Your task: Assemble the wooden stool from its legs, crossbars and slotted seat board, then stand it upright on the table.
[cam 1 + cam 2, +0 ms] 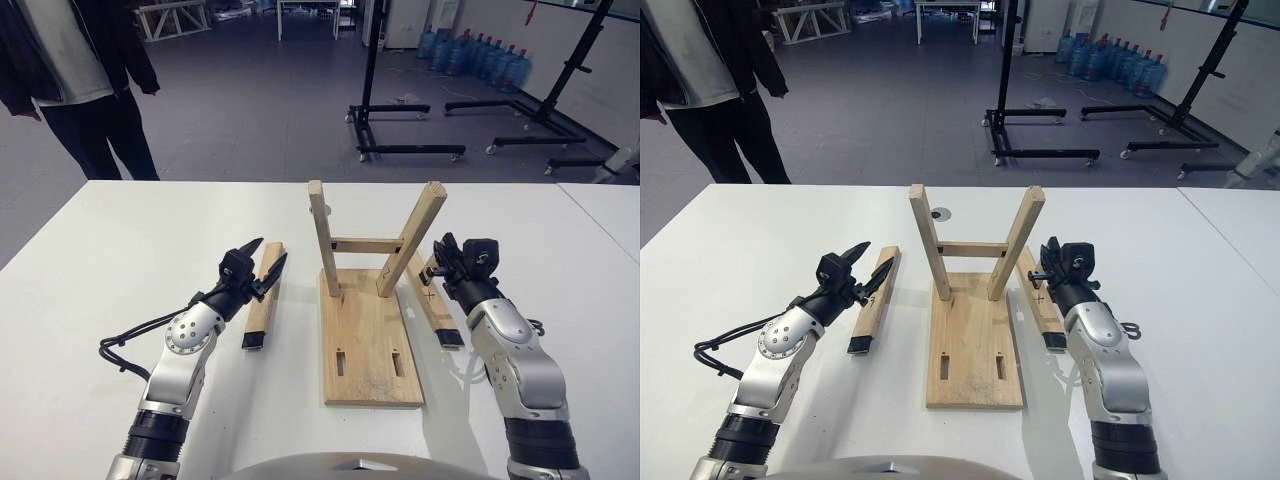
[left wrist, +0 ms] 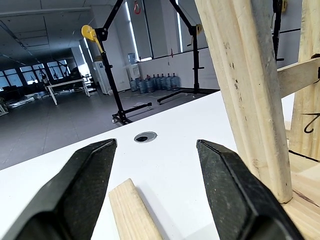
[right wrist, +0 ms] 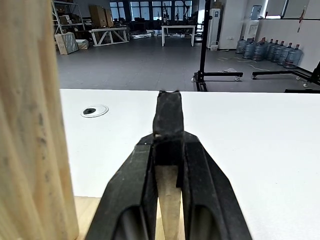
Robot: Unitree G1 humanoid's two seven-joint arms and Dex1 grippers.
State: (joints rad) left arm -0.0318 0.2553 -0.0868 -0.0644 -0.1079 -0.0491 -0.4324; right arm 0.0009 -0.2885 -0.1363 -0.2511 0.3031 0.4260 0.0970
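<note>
stool seat board [image 1: 368, 345] lying flat on table [image 1: 120, 260] | left pincer [image 1: 272, 252] gaping, hovering above far end of left leg [image 1: 262, 305] lying alongside board | right pincer [image 1: 445, 262] clenching short crossbar above right leg beside board

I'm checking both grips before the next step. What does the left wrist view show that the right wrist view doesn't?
Left wrist view: the left gripper open above the end of a loose leg, plus the crossbar. Right wrist view: the right gripper shut on another wooden piece. Both: the white table, its cable hole, an upright leg.
</note>
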